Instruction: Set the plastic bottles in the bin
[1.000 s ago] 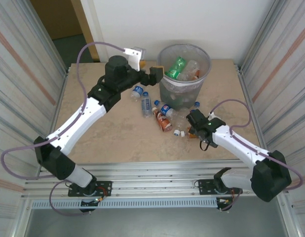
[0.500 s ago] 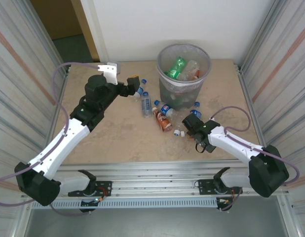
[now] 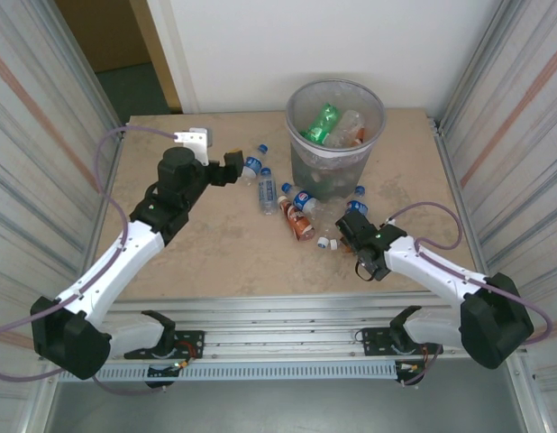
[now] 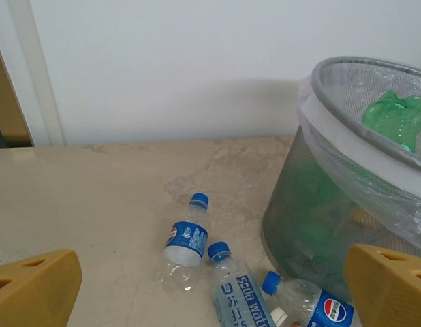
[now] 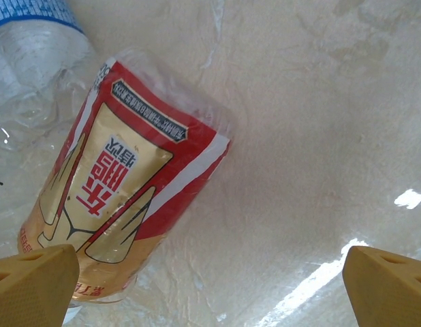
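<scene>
A tall round translucent grey wastebasket (image 3: 333, 176) with a clear liner stands by the table's (image 3: 215, 244) far edge, part full of plastic bottles (image 3: 325, 122). More small bottles (image 3: 268, 192) lie beside it, toward the table's centre. The left claw (image 4: 210, 286) hangs released, empty. The right claw (image 5: 210, 272), spread and empty, hovers over a red-and-gold-labelled bottle (image 5: 129, 204); round and slick, it may roll or squirt out as the claw closes.

Left wrist view's right edge cuts off the bin (image 4: 302, 204).
</scene>
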